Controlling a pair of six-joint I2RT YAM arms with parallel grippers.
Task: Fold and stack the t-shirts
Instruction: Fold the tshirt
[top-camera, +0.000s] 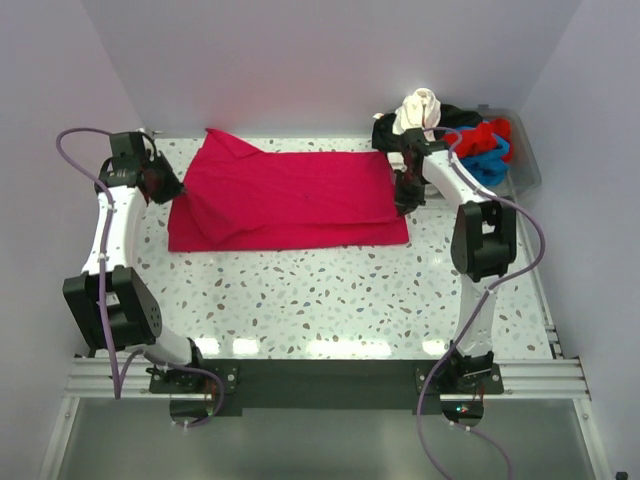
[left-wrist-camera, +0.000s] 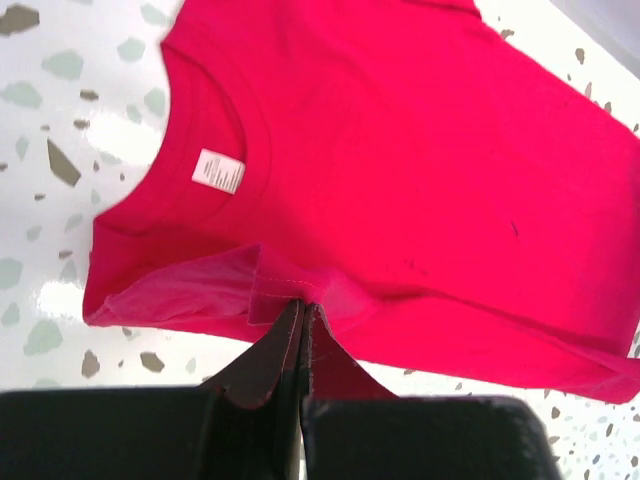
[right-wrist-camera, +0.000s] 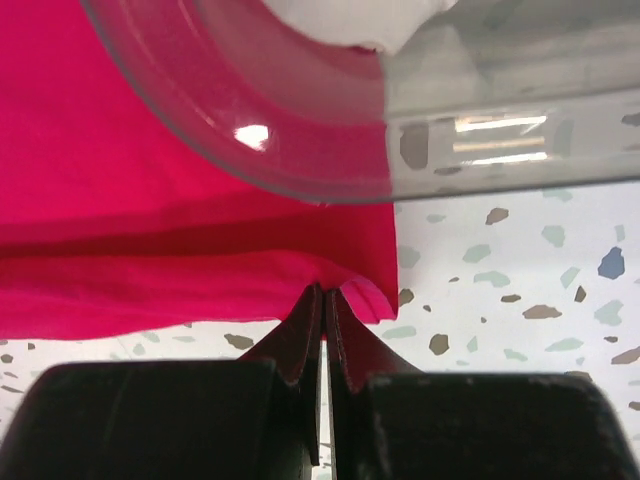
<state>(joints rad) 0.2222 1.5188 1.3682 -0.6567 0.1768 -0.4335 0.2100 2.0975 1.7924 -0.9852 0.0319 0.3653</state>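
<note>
Crimson t-shirt (top-camera: 290, 195) lay spread on the speckled table (top-camera: 350, 290). My left gripper (left-wrist-camera: 301, 318) was clamped on a fold at its collar end. My right gripper (right-wrist-camera: 323, 300) pinched the opposite edge, just beside the clear bin (right-wrist-camera: 480, 130) holding other t-shirts (top-camera: 470, 140).

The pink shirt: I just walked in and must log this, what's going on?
Both arms are working on the crimson-pink t-shirt, which lies spread on the speckled table. The left gripper is shut on its edge at the collar end, the right gripper on a corner at the opposite end, beside the clear bin. The other t-shirts are heaped in that bin, not yet folded.
</note>
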